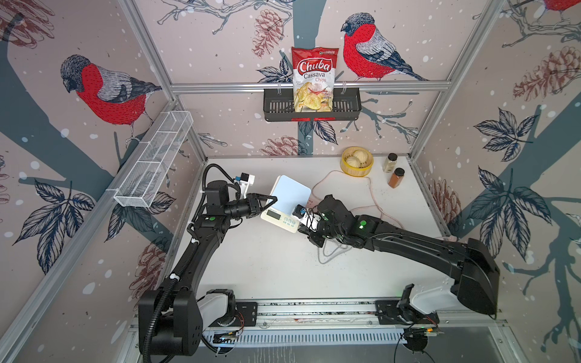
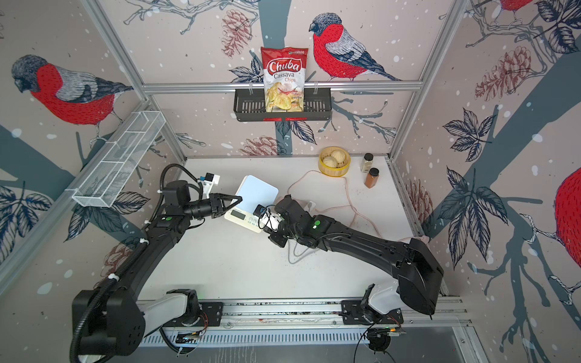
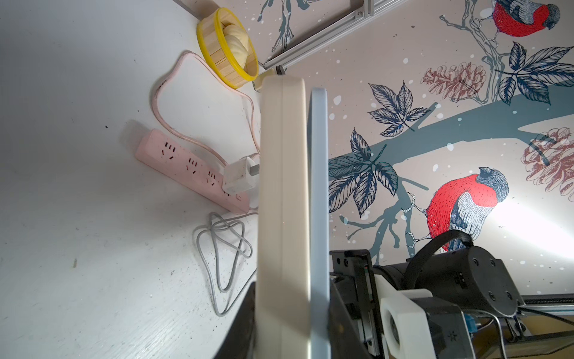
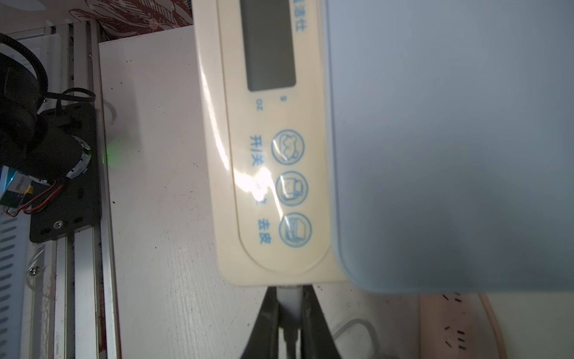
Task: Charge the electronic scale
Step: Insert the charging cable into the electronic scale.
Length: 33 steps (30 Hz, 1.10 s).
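The electronic scale (image 1: 290, 195), cream-white with a pale blue top, is held up above the table in both top views. My left gripper (image 1: 271, 201) is shut on its left edge. In the left wrist view the scale (image 3: 285, 186) shows edge-on between the jaws of that gripper (image 3: 290, 298). My right gripper (image 4: 290, 300) is shut on a white cable plug (image 4: 290, 298), which is pressed against the scale's (image 4: 273, 186) side edge near the buttons. A grey cable (image 3: 223, 248) loops on the table. A white charger cube (image 3: 239, 178) sits in the pink power strip (image 3: 186, 167).
A yellow steamer basket (image 1: 356, 162) with buns and two spice jars (image 1: 390, 162) stand at the back right. The strip's pink cord (image 1: 372, 195) winds across the table's right side. A chips bag (image 1: 314, 78) sits in a black wall basket. A white wire basket (image 1: 154, 160) hangs on the left wall.
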### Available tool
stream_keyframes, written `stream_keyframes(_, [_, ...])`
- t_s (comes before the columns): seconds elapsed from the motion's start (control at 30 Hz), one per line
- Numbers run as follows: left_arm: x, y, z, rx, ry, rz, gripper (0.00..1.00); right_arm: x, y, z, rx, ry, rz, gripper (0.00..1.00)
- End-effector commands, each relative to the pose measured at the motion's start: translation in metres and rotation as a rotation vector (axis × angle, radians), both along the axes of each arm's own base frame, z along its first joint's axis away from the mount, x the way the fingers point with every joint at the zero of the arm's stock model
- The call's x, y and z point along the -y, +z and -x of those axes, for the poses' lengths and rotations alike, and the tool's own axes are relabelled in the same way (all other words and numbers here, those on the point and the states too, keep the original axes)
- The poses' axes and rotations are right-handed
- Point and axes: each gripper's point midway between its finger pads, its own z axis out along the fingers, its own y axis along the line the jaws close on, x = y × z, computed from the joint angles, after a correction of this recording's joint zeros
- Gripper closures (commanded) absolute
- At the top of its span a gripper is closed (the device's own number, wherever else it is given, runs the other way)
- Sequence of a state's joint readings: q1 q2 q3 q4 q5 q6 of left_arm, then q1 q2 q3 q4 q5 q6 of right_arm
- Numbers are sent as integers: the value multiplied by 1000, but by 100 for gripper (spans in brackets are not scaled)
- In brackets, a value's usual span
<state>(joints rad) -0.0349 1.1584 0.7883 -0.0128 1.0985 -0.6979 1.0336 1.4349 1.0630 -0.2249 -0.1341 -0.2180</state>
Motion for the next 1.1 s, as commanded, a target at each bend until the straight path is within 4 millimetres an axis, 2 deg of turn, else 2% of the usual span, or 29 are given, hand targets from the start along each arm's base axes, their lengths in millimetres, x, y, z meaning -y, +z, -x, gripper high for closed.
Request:
stream_keyframes(0.0, [5, 6, 8, 12, -42, 21, 100, -26, 46, -12, 97, 1, -185, 100])
stream_keyframes(0.13, [11, -1, 12, 2, -42, 25, 100, -28, 55, -19, 112, -35, -211, 100])
stream_keyframes(0.27, [16, -7, 18, -5, -45, 29, 100, -34, 65, -17, 116, -18, -250, 100])
stream_keyframes(0.5, [17, -14, 25, -13, -56, 13, 100, -43, 61, -12, 123, 35, -219, 100])
stream_keyframes(0.7, [18, -19, 28, -18, -57, 9, 100, -47, 69, -14, 132, 28, -239, 100])
stream_keyframes(0.73, [17, -19, 26, -19, -54, 2, 100, -47, 70, -15, 131, 22, -237, 93])
stream_keyframes(0.8, [10, -18, 19, -9, -38, -32, 100, -43, 71, -15, 133, 9, -238, 67])
stream_keyframes(0.87, [-1, -15, 10, -1, -11, -64, 100, -35, 72, -14, 137, -7, -238, 52])
stream_keyframes(0.97, [-20, -7, -6, 26, 28, -83, 100, -17, 71, -10, 133, -36, -242, 41])
stream_keyframes(1.07, [-31, -7, -21, 41, 46, -154, 100, 3, 73, -6, 119, -69, -262, 36])
